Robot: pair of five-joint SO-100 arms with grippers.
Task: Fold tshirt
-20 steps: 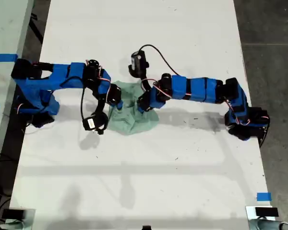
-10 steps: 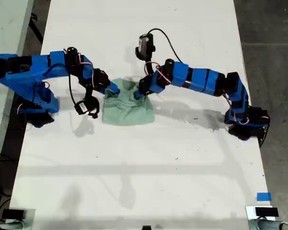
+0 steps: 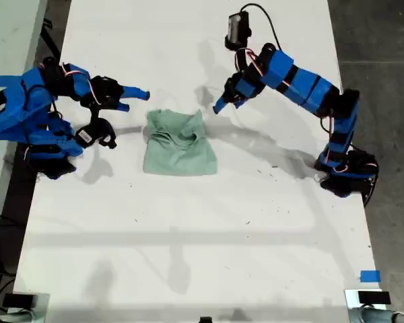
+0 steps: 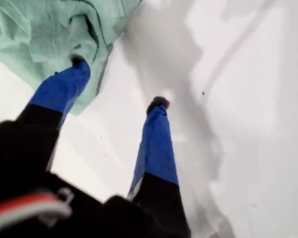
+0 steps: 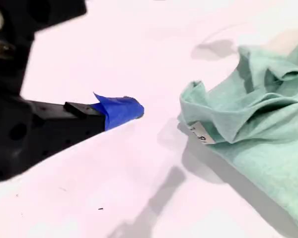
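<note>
We see the tshirt (image 3: pixel 180 143), pale mint green and plain, lying folded into a rough, wrinkled rectangle on the white table. Its 12 o'clock edge in the exterior view is bunched into raised creases; the 6 o'clock part lies flatter. A small white label (image 5: pixel 200 134) shows at one corner.

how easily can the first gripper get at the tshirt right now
Probably easily. My first gripper hangs open just beside the tshirt, and only bare table lies between its fingers and the cloth's edge. Nothing blocks it.
</note>
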